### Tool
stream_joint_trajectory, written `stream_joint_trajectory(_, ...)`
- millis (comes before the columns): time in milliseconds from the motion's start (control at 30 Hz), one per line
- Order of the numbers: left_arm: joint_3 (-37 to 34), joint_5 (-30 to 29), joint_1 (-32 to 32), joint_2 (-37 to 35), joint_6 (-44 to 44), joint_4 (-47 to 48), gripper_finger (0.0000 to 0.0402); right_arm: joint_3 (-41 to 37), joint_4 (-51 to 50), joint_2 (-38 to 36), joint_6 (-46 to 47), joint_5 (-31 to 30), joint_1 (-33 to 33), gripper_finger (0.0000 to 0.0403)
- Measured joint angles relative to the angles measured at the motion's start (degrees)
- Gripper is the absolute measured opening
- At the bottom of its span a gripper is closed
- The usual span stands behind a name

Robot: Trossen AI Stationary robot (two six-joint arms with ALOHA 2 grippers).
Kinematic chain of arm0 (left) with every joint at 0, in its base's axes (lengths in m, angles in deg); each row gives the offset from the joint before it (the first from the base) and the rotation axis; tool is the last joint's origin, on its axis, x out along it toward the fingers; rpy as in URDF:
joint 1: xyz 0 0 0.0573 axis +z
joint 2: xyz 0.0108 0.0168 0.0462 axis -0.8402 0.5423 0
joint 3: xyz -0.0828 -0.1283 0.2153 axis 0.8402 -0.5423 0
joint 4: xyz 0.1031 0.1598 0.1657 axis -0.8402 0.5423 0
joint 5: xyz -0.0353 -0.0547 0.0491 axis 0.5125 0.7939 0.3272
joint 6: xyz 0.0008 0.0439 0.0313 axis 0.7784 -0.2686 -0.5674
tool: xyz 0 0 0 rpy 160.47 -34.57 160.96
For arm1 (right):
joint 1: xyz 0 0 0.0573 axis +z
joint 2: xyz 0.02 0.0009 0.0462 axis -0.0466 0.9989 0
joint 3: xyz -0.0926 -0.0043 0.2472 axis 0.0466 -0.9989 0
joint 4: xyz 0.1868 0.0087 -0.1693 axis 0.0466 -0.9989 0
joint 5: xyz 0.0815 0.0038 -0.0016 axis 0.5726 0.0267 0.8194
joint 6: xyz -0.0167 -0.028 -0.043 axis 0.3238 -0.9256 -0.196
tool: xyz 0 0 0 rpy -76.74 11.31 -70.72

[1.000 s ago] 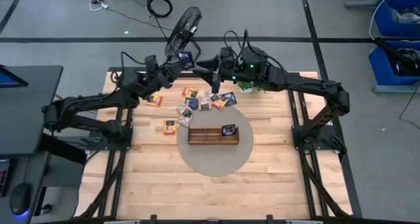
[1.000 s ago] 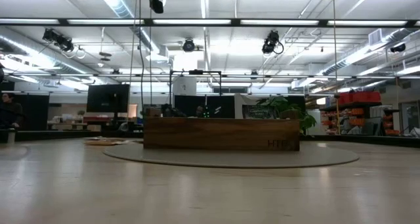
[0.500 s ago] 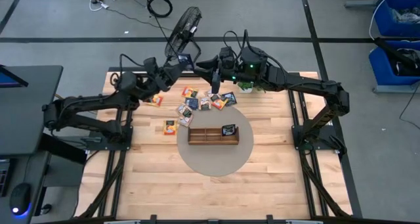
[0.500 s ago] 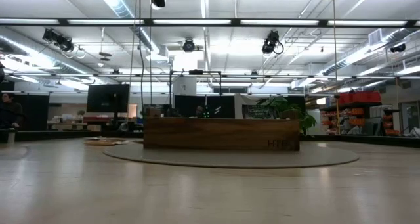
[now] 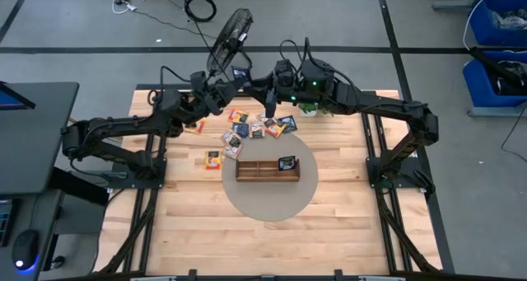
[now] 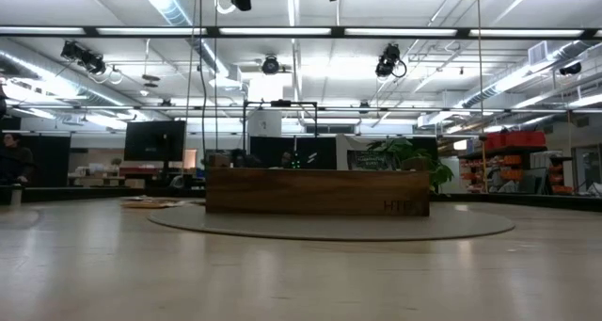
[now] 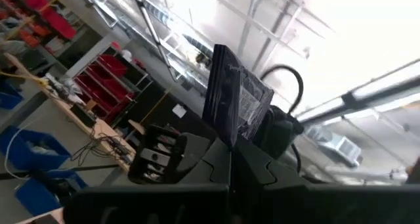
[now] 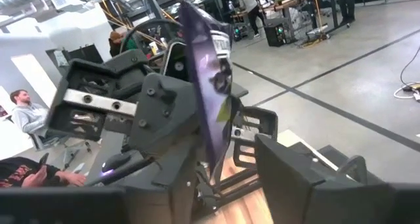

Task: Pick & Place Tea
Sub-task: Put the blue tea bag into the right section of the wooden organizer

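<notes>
The left gripper [image 7: 231, 166] is raised above the far edge of the table [image 5: 206, 231], and its fingers are pressed together on the lower edge of one dark tea packet [image 7: 233, 99]. The packet stands upright out of the fingers, with its flat faces to the sides.

The right gripper [image 8: 191, 188] faces the left gripper, very near to it. In the right wrist view the dark packet stands between the two fingers [image 8: 308, 178] of the right gripper. These fingers are apart, one at each side of the packet, and I see a gap between each of them and the packet. In the high view the two grippers meet above the far middle of the table, and there the held packet shows as a small dark shape.

The other tea packets [image 5: 259, 126] lie loose on the table below the two grippers, a little to the near side of them, in orange, blue, red and yellow. One orange packet [image 5: 213, 158] lies apart, nearer to the left arm.

Further to the near side of the grippers a wooden tray [image 5: 257, 170] with three compartments rests on a round grey mat [image 5: 272, 207]. A black packet [image 5: 286, 161] lies in the end compartment on the right arm's side.
</notes>
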Motion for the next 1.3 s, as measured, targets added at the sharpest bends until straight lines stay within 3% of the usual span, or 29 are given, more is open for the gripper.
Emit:
stream_joint_trajectory(267,0.61,0.38,0.12,-0.04,-3.09,1.01,0.0003,0.00,-1.58,0.00,-0.11,1.57,0.01,0.0011)
stream_joint_trajectory(567,0.65,0.35,0.15,-0.09,-4.32,2.51,0.0003,0.00,-2.03,-0.33,-0.82,3.29,0.01,0.0002)
stream_joint_trajectory(967,0.59,0.31,0.07,-0.05,-4.66,3.21,0.0003,0.00,-5.07,-0.59,-0.04,6.10,-0.21,0.0011)
stream_joint_trajectory(1300,0.59,-0.24,0.13,0.00,-4.88,2.87,0.0003,0.00,-8.82,-4.52,-2.78,4.48,-1.32,0.0132)
